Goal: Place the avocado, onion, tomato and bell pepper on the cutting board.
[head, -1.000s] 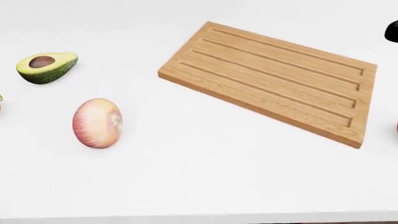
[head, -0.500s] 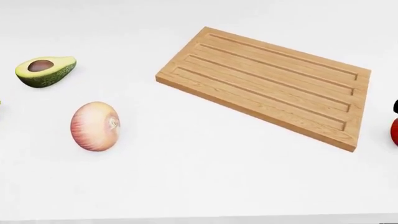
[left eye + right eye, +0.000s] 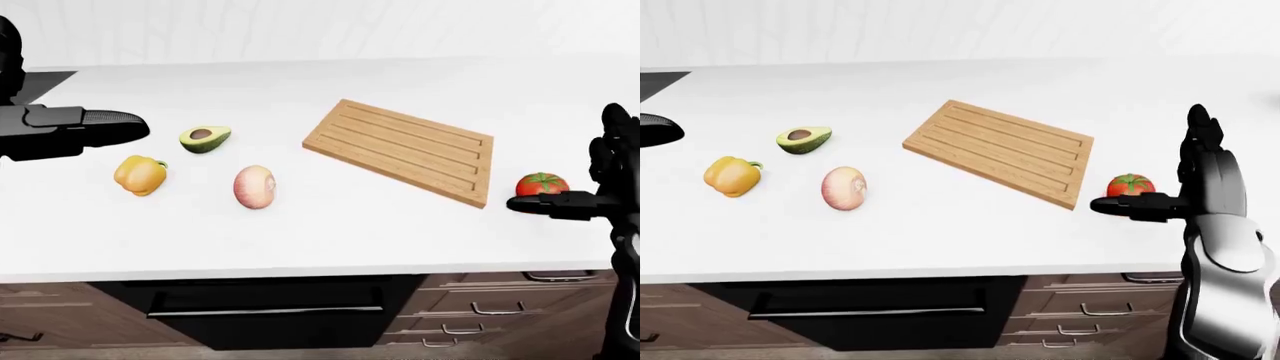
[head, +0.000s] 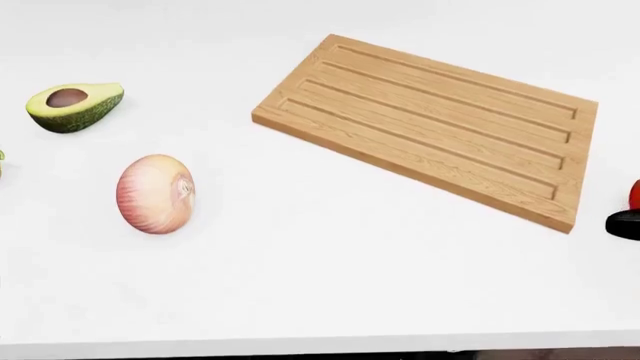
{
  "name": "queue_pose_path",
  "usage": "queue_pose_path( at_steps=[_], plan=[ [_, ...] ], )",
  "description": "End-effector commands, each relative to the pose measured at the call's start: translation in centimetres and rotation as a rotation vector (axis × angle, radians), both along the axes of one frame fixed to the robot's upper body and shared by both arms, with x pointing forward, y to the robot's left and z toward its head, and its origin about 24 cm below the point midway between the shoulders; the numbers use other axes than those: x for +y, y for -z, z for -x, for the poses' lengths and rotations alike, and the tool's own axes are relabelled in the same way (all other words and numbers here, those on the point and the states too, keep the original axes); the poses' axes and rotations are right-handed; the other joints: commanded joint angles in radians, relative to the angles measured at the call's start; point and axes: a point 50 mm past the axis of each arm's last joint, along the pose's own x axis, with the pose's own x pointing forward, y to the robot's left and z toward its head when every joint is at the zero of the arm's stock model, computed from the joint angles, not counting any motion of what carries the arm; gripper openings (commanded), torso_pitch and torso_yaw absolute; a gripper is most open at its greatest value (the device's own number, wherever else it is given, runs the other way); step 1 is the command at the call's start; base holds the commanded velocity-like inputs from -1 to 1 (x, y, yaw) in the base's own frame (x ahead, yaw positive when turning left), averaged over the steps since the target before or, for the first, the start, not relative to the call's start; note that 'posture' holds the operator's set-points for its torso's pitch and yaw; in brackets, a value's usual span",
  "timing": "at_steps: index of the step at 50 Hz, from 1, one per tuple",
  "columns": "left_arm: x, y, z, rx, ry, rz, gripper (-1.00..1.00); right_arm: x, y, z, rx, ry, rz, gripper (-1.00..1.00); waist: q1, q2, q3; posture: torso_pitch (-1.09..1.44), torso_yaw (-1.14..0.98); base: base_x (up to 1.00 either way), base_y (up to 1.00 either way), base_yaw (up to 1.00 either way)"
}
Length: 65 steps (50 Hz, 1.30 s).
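Right robot hand (image 3: 1160,191) open, finger just beside tomato (image 3: 1129,184).

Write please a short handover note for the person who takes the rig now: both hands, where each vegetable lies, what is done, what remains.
Right hand: open, fingers beside the tomato, not closed round it.
Left hand: open, raised at the view's left, holding nothing.
Cutting board: bare.
Avocado, onion and bell pepper lie on the counter left of the board; tomato lies right of it.
Done: nothing placed. Left: all four.
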Motion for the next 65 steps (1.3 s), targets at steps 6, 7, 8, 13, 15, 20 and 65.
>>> queue_pose_path(
  at_steps=[6,7,8,13,15,20,65],
  plan=[
    [0.0,-1.1,0.5,-0.071,-0.013,-0.006,1.0,0.1,-1.4,0.4,-0.066,-0.001,0.07,1.0,0.002,-0.001,-0.021,0.0,0.0,0.0,0.0,0.0],
    [0.0,-1.1,0.5,-0.071,-0.013,-0.007,1.0,0.1,-1.4,0.4,-0.062,-0.002,0.07,1.0,0.003,-0.001,-0.022,0.0,0.0,0.0,0.0,0.0],
    [0.1,-1.1,0.6,-0.071,-0.014,-0.007,1.0,0.0,-1.2,0.4,-0.058,-0.002,0.069,1.0,0.003,-0.001,-0.022,0.0,0.0,0.0,0.0,0.0],
    [0.1,-1.1,0.6,-0.07,-0.017,-0.007,1.0,-0.3,-0.8,0.5,-0.042,0.006,0.077,0.97,0.002,-0.001,-0.023,0.0,0.0,0.0,0.0,0.0],
    [0.1,-1.1,0.6,-0.07,-0.016,-0.006,1.0,-0.3,-0.7,0.4,-0.036,0.007,0.08,0.92,0.002,-0.002,-0.023,0.0,0.0,0.0,0.0,0.0],
    [0.2,-1.2,0.7,-0.071,-0.018,-0.006,1.0,-0.3,0.0,0.4,-0.014,0.005,0.099,0.7,0.001,-0.001,-0.023,0.0,0.0,0.0,0.0,0.0],
    [0.2,-1.3,0.8,-0.073,-0.022,-0.008,1.0,0.1,-1.5,-0.1,-0.01,-0.03,0.195,-0.47,0.0,-0.001,-0.024,0.0,0.0,0.0,0.0,0.0]
  ],
)
